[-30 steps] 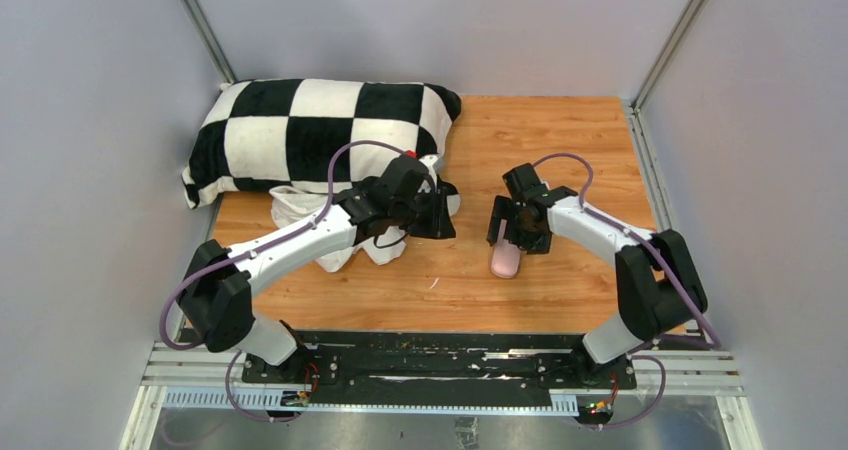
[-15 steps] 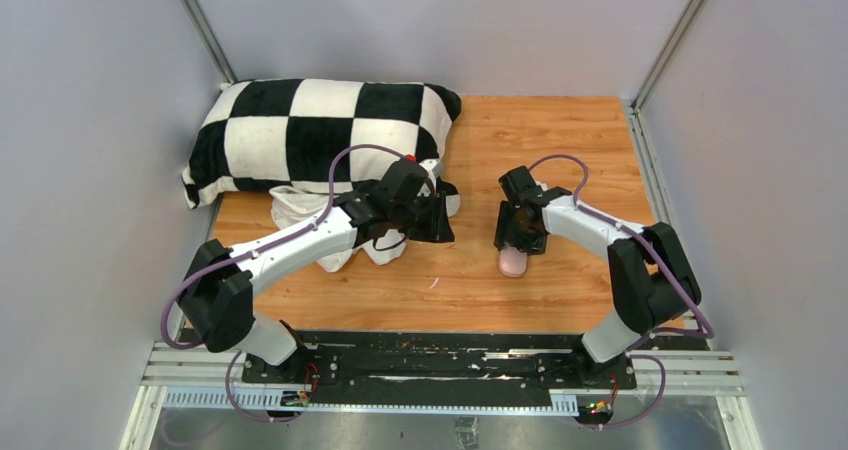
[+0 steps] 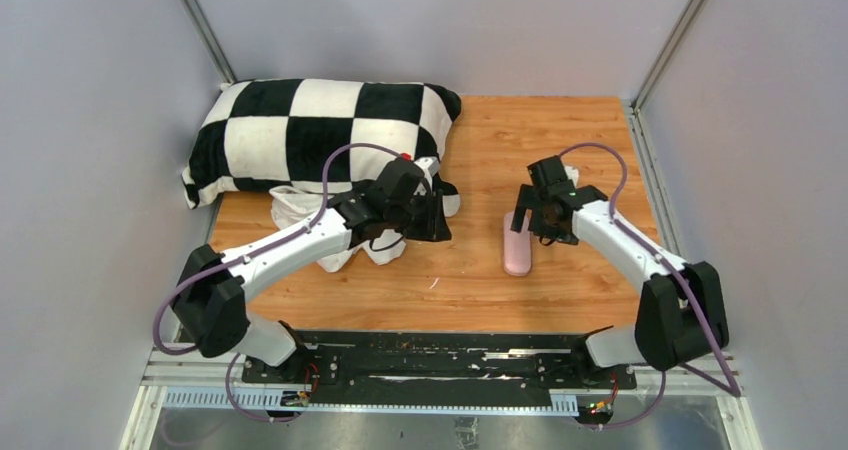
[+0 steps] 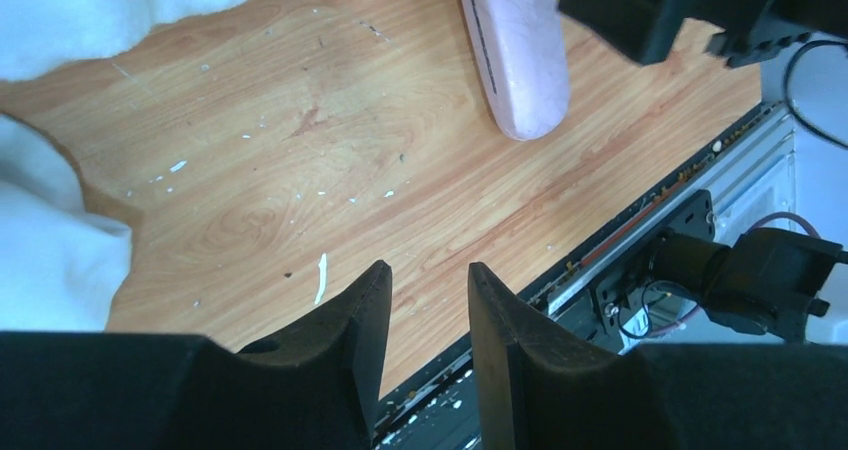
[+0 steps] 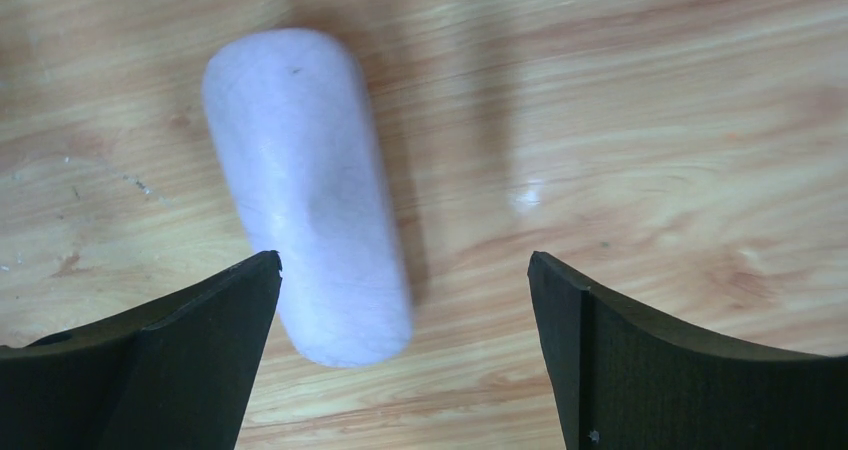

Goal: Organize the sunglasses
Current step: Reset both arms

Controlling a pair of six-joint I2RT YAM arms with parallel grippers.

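The sunglasses are out of view in every frame. The pink oblong case (image 3: 517, 247) lies shut on the wooden table, also seen in the left wrist view (image 4: 515, 50) and the right wrist view (image 5: 305, 190). My right gripper (image 3: 536, 226) hovers just behind the case, open wide (image 5: 405, 260), with the case's near end beside its left finger and nothing held. My left gripper (image 3: 436, 220) stays over the table left of the case, its fingers a narrow gap apart (image 4: 430, 270) and empty.
A black-and-white checkered pillow (image 3: 310, 130) fills the back left. A crumpled white cloth (image 3: 300, 215) lies under my left arm and shows at the left edge (image 4: 60, 10). Grey walls enclose the table; the black base rail (image 3: 430, 355) runs along the near edge.
My right gripper has lifted off the pink case and drawn back to the right, opening. The case now lies uncovered and straighter on the table. The left arm has barely moved.
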